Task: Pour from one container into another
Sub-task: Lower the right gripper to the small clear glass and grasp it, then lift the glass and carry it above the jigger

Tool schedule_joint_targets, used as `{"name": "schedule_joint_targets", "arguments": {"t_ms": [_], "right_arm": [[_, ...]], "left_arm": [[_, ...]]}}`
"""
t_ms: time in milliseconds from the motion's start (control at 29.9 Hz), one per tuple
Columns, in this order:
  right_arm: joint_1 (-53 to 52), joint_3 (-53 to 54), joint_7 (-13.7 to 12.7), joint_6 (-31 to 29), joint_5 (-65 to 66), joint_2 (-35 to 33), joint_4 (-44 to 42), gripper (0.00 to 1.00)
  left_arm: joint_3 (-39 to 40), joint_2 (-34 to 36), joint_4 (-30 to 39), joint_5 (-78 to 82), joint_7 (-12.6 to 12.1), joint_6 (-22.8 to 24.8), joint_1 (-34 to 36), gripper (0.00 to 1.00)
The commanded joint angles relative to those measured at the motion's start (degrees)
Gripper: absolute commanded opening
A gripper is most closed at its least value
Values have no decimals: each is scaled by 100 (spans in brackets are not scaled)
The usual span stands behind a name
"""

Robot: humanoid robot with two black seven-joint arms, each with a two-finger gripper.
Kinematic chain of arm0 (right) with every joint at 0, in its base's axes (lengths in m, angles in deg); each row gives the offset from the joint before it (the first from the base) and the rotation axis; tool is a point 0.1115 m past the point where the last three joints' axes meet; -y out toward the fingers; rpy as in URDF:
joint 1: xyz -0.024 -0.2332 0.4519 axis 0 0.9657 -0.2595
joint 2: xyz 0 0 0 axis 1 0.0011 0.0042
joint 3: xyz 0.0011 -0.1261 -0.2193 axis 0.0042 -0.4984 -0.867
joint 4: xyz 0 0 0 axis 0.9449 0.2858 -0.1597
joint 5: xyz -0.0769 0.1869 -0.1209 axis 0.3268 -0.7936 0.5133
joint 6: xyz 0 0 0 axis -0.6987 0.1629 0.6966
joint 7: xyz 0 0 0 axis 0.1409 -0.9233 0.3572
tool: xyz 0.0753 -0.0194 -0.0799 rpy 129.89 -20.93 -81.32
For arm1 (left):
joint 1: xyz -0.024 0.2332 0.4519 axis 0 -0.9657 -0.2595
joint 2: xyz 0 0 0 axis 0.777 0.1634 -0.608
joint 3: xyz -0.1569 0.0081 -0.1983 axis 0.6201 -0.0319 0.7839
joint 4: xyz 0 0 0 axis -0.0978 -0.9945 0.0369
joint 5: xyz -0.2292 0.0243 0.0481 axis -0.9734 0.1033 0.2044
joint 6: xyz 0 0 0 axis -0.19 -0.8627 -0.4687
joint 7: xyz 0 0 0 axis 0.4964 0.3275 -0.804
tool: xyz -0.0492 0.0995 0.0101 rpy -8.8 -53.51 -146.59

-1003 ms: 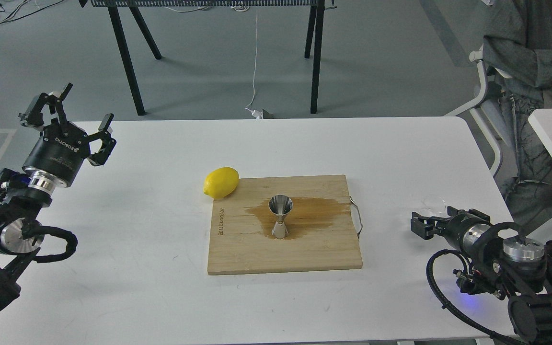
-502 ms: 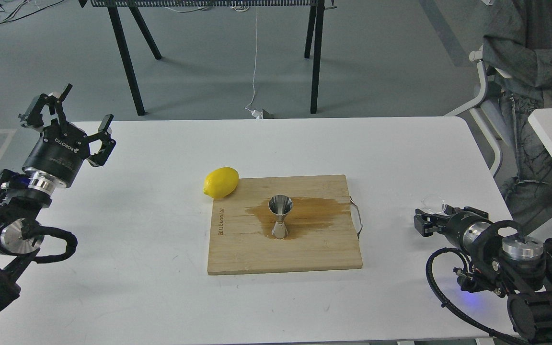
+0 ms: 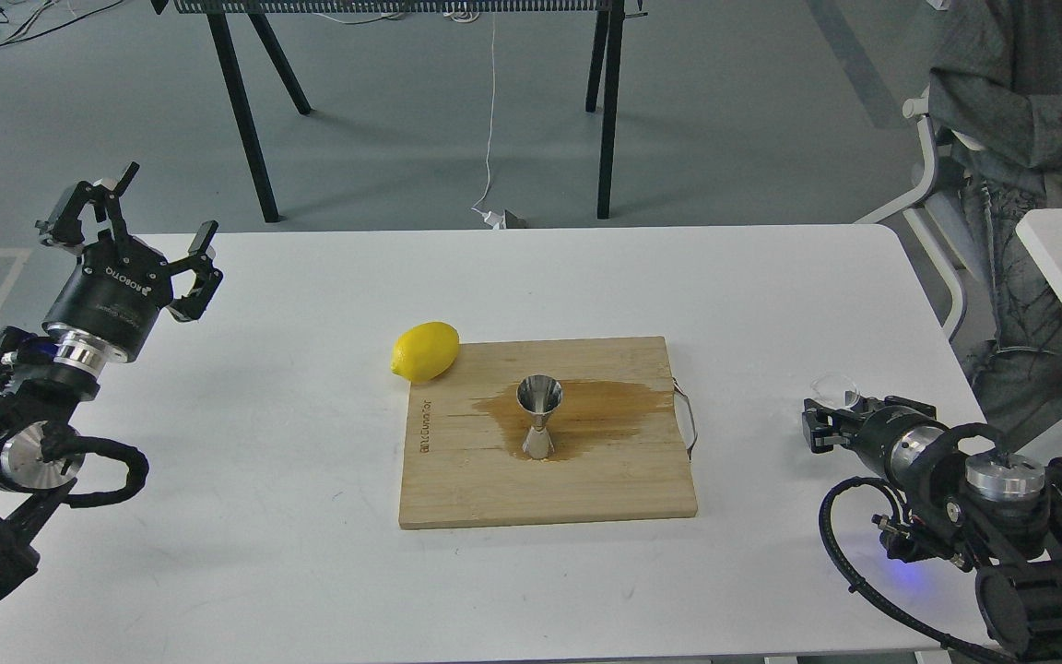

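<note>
The jigger (image 3: 539, 417) stands on the wet board (image 3: 586, 493); the clear cup (image 3: 833, 388) sits far right by the right gripper (image 3: 812, 430), grip unclear; left gripper (image 3: 139, 221) spread, empty; pouring has not begun

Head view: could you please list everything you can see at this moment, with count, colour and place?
jigger: one, shiny steel, upright on the board's wet patch.
clear cup: one, colourless, right table edge, by the right gripper.
lemon: one, yellow, at the board's far-left corner.
cutting board: one, light wood, table centre, brown wet stain.
table: one, white.
person: one, grey clothes, seated far right.
left gripper: black, open, raised at left.
right gripper: black, low at right, state unclear.
</note>
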Motion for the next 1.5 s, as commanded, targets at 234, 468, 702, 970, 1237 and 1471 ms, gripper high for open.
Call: {"name": "schedule_joint_targets", "arguments": {"t_ms": [234,468,702,970,1237,1471], "right_arm": [[14,0,-9,-12,100,62,62,32],[23,-8,-9,14,240,-9,720,31],[-39,-157,-44,58,1346,-246,1854,30],[-724,-957,-96,93,2437,-255,2470,30],[-1427,-2116,-96,102,3017,-193,2752,30],[-1831,-2961,-202,76,3457,-211,2954,30]], "left_arm": [[-9,0,-63,0,0,0,0,92],[0,-35,-63,0,0,0,0,92],[0,-149,-63,0,0,0,0,92],[-9,-185,-63,0,0,0,0,92],[-9,-185,-63,0,0,0,0,92],[-9,-185,-72,9,0,0,0,92]]}}
